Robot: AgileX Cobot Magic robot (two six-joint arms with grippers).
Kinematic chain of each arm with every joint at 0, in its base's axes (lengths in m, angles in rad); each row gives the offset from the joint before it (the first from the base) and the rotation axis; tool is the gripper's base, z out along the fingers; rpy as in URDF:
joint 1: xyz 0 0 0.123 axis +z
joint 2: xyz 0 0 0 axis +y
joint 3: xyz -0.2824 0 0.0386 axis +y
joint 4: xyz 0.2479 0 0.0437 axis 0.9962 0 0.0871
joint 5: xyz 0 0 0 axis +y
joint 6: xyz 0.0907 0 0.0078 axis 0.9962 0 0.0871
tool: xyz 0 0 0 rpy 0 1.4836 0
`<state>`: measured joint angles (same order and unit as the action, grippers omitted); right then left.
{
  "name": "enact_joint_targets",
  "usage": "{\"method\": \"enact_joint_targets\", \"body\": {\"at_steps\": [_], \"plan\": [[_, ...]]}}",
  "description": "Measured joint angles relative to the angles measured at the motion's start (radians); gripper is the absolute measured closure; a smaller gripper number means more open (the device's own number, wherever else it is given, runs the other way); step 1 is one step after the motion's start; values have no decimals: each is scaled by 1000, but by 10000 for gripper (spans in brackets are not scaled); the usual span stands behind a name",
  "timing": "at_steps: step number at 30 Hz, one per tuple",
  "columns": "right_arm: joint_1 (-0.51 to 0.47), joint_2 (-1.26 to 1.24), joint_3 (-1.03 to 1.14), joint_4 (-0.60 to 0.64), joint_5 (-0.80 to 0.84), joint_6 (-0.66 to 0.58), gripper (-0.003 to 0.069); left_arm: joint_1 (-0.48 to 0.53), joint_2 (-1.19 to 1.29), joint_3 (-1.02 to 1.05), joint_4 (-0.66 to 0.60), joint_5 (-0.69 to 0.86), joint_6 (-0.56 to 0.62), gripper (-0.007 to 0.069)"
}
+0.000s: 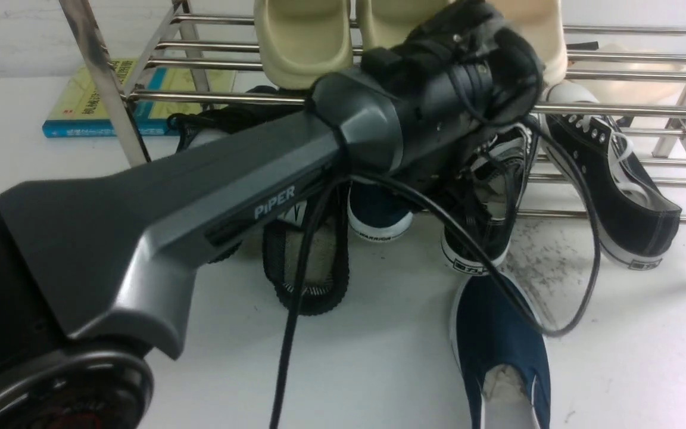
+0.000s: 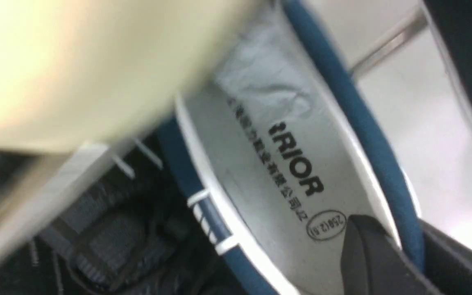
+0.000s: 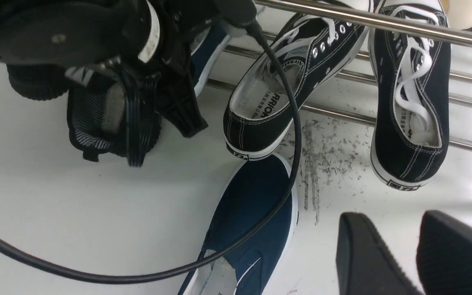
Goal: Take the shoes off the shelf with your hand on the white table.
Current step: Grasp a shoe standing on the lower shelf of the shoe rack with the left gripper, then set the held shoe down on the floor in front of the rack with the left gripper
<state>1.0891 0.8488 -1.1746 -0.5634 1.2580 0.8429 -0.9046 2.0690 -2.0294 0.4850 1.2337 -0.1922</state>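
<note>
Inside navy shoe (image 2: 383, 176) on shelf (image 1: 629, 214): crumpled wht paper (image 2: 277, 86) w/ WARRIOR-type insole (image 2: 277, 164)

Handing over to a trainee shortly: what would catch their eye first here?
The grey PIPER arm slanting across the front view, in front of the steel shoe rack. Then the navy slip-on lying on the white table, its toe by a black sneaker's heel.

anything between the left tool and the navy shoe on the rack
Nothing visible stands between them: the left tool already has its fingers on both sides of the navy shoe's rim, one inside the shoe, one outside.
</note>
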Motion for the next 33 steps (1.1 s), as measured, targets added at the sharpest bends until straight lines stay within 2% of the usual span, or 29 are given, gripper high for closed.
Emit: {"method": "enact_joint_targets", "body": {"at_steps": [8, 18, 22, 27, 33], "plan": [[0, 0, 0, 0, 0, 0, 423, 1, -6, -139, -108, 0, -10, 553], [0, 0, 0, 0, 1, 0, 421, 2, -86, -134, -231, 0, -36, 554], [0, 0, 0, 1, 1, 0, 421, 9, -130, -85, -271, 1, -42, 554], [0, 0, 0, 1, 1, 0, 421, 12, -234, 77, -321, 1, -43, 559], [0, 0, 0, 1, 1, 0, 421, 7, -327, 149, -330, 1, -71, 560]]}}
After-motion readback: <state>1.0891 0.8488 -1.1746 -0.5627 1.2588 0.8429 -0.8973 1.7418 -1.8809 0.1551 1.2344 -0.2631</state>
